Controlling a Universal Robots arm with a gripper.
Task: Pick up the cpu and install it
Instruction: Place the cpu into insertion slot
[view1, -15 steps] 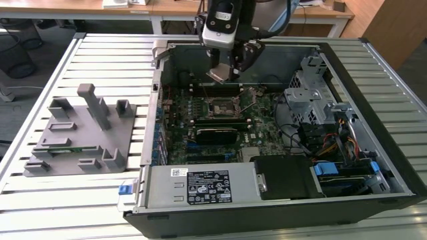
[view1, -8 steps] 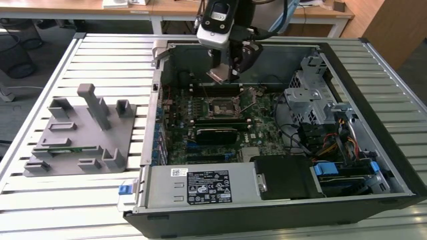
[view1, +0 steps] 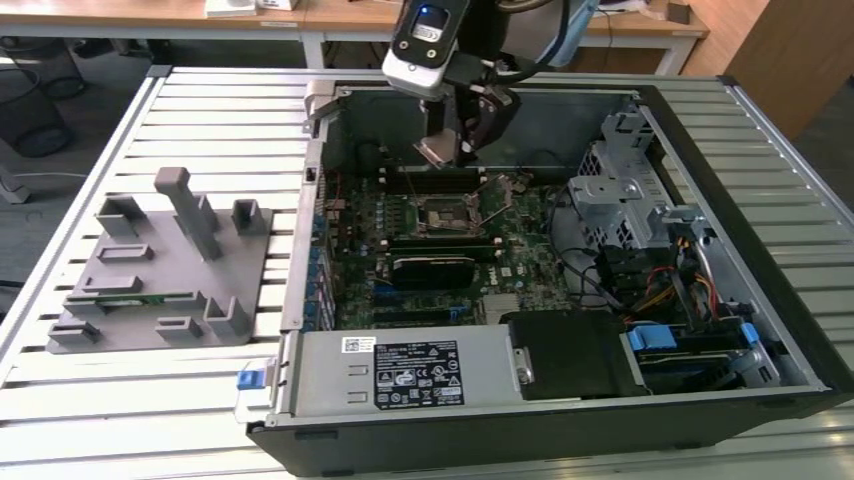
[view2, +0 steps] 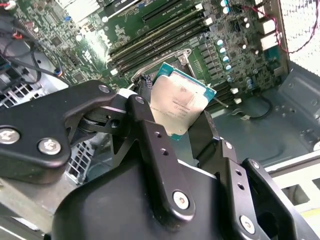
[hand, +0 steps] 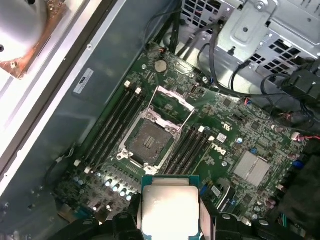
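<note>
Slatted metal table (view1: 120, 120) bears an open computer case (view1: 534, 435); over its motherboard (hand: 235, 125) the claw (view1: 451, 145) clamps the cpu (view2: 177, 107).

Gripper (view1: 451, 145) clamping cpu (view1: 437, 150) hangs inside open computer case (view1: 534, 435); air below it free down to motherboard socket (hand: 150, 142), whose metal frame (hand: 172, 102) stands lifted open. Low memory slots (hand: 117, 117) flank socket on two sides. Tall drive cage (view1: 621, 190) and loose cables (view1: 587, 265) crowd exterior view's right. Case wall (view1: 561, 120) near gripper; power supply (view1: 400, 375) boxes in the board's opposite end.
</note>
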